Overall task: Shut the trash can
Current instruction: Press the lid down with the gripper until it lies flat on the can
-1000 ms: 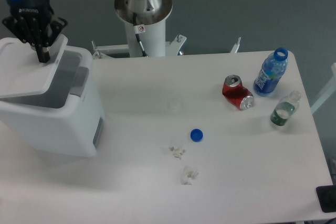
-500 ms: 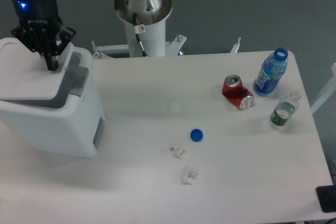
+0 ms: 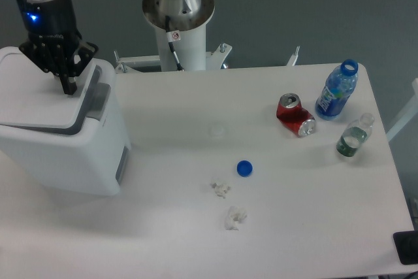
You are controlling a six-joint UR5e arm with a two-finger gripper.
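The trash can (image 3: 72,155) is a big white boxy bin at the left edge of the table. Its flat white lid (image 3: 36,96) lies almost level on the rim, with only a thin dark gap along its right side. A grey push tab (image 3: 99,99) shows at the right rim. My gripper (image 3: 68,85) points down at a slant and its shut fingertips press on the lid's right edge. Nothing is held between the fingers.
A crushed red can (image 3: 295,115), a blue bottle without cap (image 3: 337,89) and a small clear bottle (image 3: 354,135) stand at the right. A blue cap (image 3: 245,168) and white paper scraps (image 3: 228,206) lie mid-table. The arm's base column (image 3: 178,17) rises behind the table.
The gripper moved right and down, pushing the lid from a raised tilt to nearly flat. The wide dark opening of the bin has shrunk to a thin gap.
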